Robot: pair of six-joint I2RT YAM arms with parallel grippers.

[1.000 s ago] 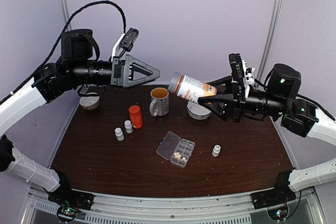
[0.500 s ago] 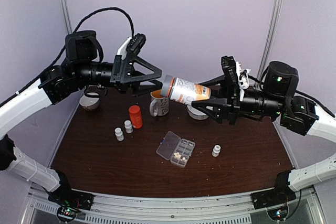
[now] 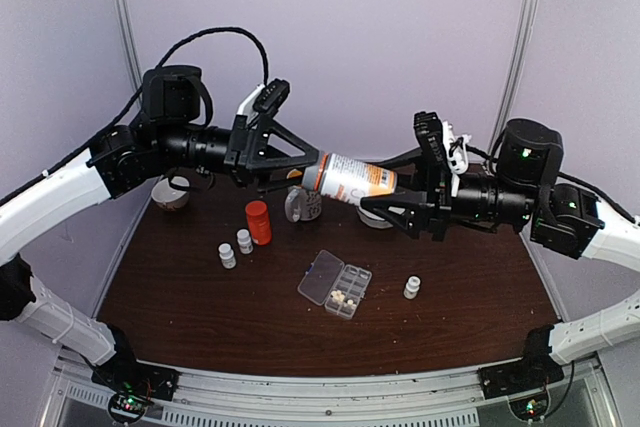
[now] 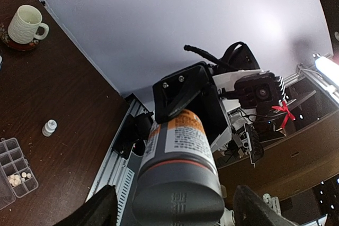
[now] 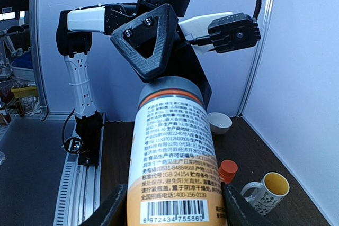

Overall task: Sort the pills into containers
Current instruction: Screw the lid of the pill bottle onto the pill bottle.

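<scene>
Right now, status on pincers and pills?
Right pincer shut on grey-capped bottle. Left pincer open astride its cap. Few pills in open organizer. Nothing blocking.

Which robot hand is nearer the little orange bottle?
Left. Left gripper hangs just right of the orange bottle; right gripper, holding the big bottle, is farther right.

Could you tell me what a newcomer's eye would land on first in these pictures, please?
First, the large white-labelled bottle with an orange band and grey cap, held sideways in mid-air above the far half of the dark brown table by the right end effector, with the left end effector open around its cap. Next, the clear flat plastic organizer box lying lid-open at the table's centre, small whitish pills in two compartments.
</scene>
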